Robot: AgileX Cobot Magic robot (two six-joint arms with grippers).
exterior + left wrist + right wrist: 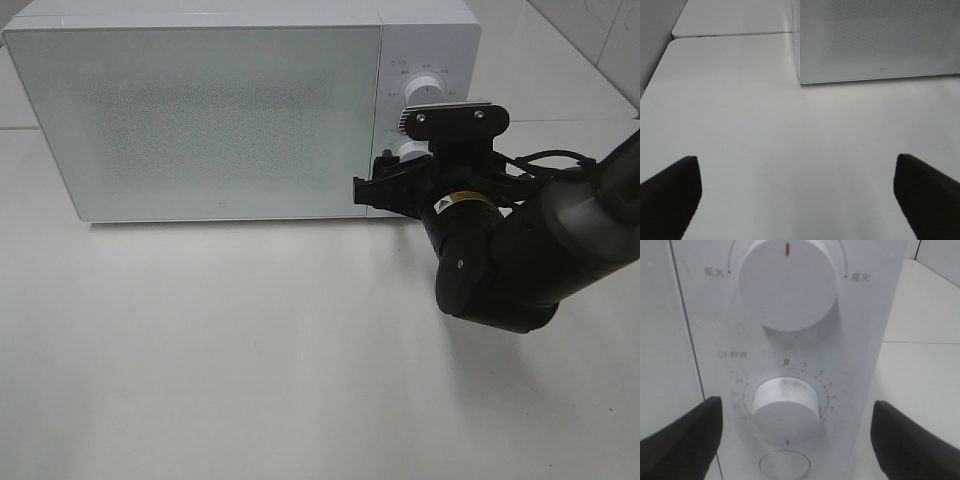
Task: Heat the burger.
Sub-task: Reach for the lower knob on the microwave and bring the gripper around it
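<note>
The right gripper point(797, 437) is spread before the microwave point(445, 45), its fingers point(680, 440) on both sides of the lower knob point(785, 410). The left gripper point(799, 197), also spread, faces the microwave's closed door point(200, 110). The burger's place I cannot tell.

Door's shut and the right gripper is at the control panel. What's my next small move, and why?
Probably ease the right gripper forward until its open jaws straddle the lower round white timer dial, then close. The jaws stand wide on either side of that dial, apart from it, and the white microwave's frosted door is shut.
</note>
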